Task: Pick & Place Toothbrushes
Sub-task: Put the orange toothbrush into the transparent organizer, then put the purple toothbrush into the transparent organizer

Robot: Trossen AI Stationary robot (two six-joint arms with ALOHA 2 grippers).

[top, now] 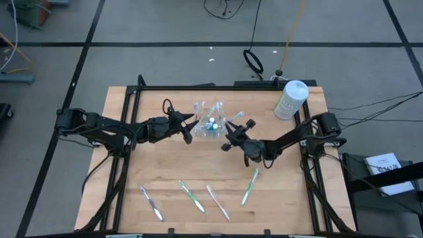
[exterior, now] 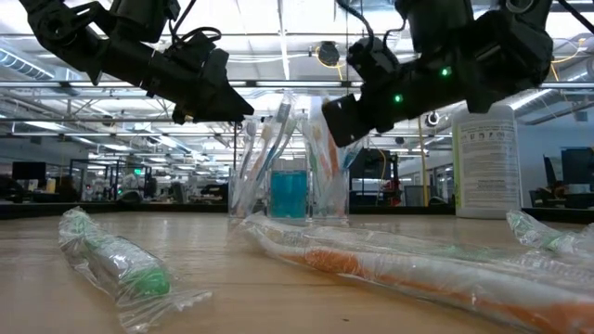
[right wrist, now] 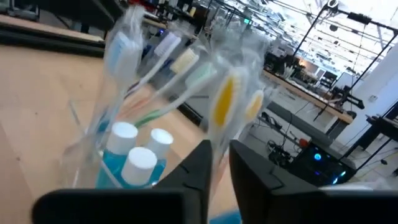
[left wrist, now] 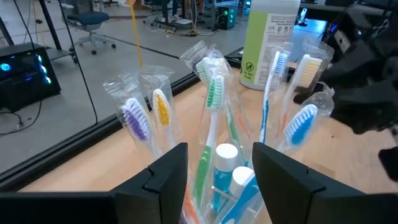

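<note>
A clear container (top: 210, 124) stands at the table's far middle. It holds several wrapped toothbrushes (left wrist: 214, 93), standing bristles up, and short blue tubes with white caps (right wrist: 134, 158). My left gripper (left wrist: 217, 180) is open and level at the container's left side, touching nothing. My right gripper (right wrist: 219, 165) comes level from the container's right. Its fingers are a narrow gap apart, on either side of a wrapped toothbrush with yellow bristles (right wrist: 224, 99). Several more wrapped toothbrushes (top: 192, 196) lie flat near the table's front edge. My right gripper has the upper handle of the yellow-bristled toothbrush (right wrist: 217, 146) in the narrow gap between its fingers. The fingers lie level and across the brush. I cannot tell whether they touch it. The brush stands tilted in the container.
A white bottle (top: 291, 99) stands at the table's far right corner. The loose wrapped toothbrushes (exterior: 399, 264) take up the near middle of the table, one with a green handle (exterior: 121, 264). A black frame rail (top: 218, 86) edges the table.
</note>
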